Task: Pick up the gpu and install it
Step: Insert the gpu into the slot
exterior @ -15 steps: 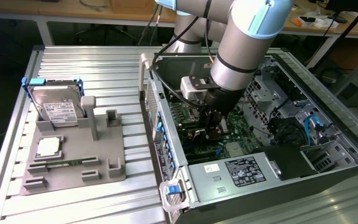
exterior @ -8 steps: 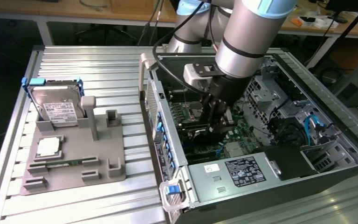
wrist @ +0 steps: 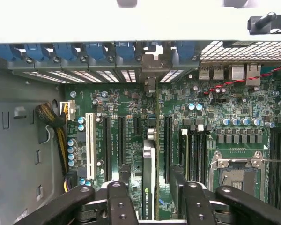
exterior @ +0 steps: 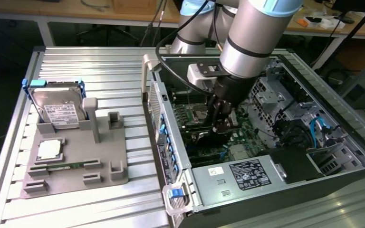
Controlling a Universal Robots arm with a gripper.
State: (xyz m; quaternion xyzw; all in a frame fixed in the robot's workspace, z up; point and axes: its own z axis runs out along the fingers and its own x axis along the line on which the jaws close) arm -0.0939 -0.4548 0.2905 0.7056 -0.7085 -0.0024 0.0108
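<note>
The gpu (wrist: 149,164) stands on edge on the green motherboard (wrist: 126,108) inside the open computer case (exterior: 334,156). Its silvery end bracket (wrist: 151,70) sits against the row of rear slots. My gripper (wrist: 149,182) straddles the card's near end, with one black finger (wrist: 118,199) on each side and a gap showing between each finger and the card. The jaws stand open. In the exterior view the arm reaches down into the case and the gripper (exterior: 221,127) is low over the board.
Blue slot clips (wrist: 89,51) line the case's rear wall. The CPU socket (wrist: 239,168) lies beside the card. On the exterior view's left, a grey fixture (exterior: 74,161) holds a hard drive with blue rails (exterior: 55,107), a processor (exterior: 48,149) and a memory stick (exterior: 68,166).
</note>
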